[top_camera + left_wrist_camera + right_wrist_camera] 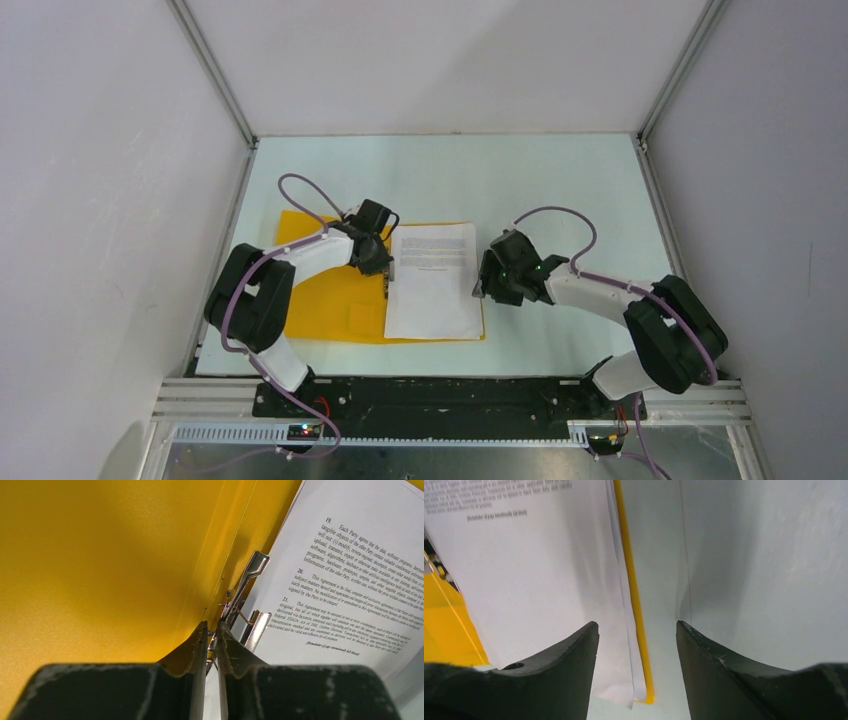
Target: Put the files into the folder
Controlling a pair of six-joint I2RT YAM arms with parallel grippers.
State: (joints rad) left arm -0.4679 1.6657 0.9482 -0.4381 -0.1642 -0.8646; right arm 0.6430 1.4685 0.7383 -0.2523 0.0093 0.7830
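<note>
Left gripper [386,272]: positioned at the centre fold of the folder [320,300], tips down. Jaws are drawn almost together with only a thin gap. In the left wrist view they pinch the near end of the metal clip [252,567]. The clip's lever arm angles away from the fingertips along the fold.

Right gripper [482,287]: positioned at the right-hand edge of the files [435,290]. Jaws stand well apart and hold nothing. In the right wrist view one finger [569,670] is over the paper and the other over bare table [560,190], with the edges of the sheets and the folder between them. Contact with the paper cannot be determined.

Folder: lies open and flat on the table just beyond the arm bases. The left leaf is bare orange-yellow.

Files: stacked on the right leaf, left edge against the clip at the fold. A narrow yellow margin shows along the right and near sides. The top sheet carries printed text on its far half, and the near half is blank.
</note>
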